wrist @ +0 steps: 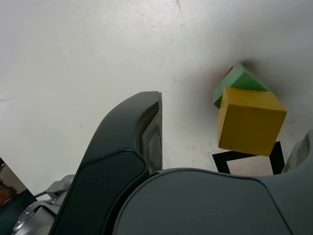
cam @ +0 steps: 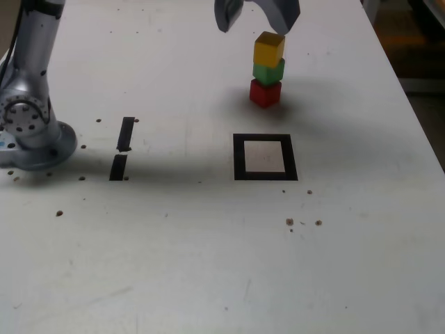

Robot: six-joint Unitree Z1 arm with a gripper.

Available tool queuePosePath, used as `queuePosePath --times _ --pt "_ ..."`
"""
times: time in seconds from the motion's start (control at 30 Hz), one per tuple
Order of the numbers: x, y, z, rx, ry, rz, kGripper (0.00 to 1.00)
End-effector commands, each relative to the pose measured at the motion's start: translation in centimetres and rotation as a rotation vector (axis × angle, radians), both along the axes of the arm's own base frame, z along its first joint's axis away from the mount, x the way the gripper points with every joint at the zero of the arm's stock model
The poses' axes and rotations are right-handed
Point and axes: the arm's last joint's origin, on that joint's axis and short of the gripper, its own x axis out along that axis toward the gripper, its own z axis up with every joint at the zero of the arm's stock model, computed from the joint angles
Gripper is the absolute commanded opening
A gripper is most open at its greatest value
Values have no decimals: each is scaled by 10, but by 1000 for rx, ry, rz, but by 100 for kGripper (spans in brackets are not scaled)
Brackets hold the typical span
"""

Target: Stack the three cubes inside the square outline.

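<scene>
The three cubes stand as one tower on the white table: yellow (cam: 269, 49) on top, green (cam: 268, 72) in the middle, red (cam: 265, 93) at the bottom. The tower is beyond the square outline (cam: 238, 157), apart from it, and the outline's white centre holds nothing. My gripper (cam: 254, 26) hangs open just above the yellow cube, with nothing between its fingers. In the wrist view the yellow cube (wrist: 250, 120) sits between the dark finger (wrist: 146, 132) and the other finger at the frame edge, over the skewed green cube (wrist: 242, 81). A corner of the outline (wrist: 277, 156) shows behind.
The arm's grey base (cam: 31, 132) stands at the exterior view's left. Two short black tape strips (cam: 126, 133) lie beside it. Small dark specks (cam: 290, 222) dot the table in front of the outline. The table's edge (cam: 417, 125) runs down the exterior view's right.
</scene>
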Motion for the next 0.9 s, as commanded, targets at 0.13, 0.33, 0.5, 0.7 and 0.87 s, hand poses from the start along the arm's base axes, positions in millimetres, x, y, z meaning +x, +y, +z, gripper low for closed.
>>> queuePosePath --times 0.13,0.33,0.5,0.7,0.87 --pt "9 -4 -17 -15 -1 -9 92" --pt "17 -6 -31 -34 -5 1 83" --pt "19 -5 -34 -21 7 10 72" --pt "20 -4 -36 -13 20 15 67" --pt "22 -3 -38 -17 30 16 62"
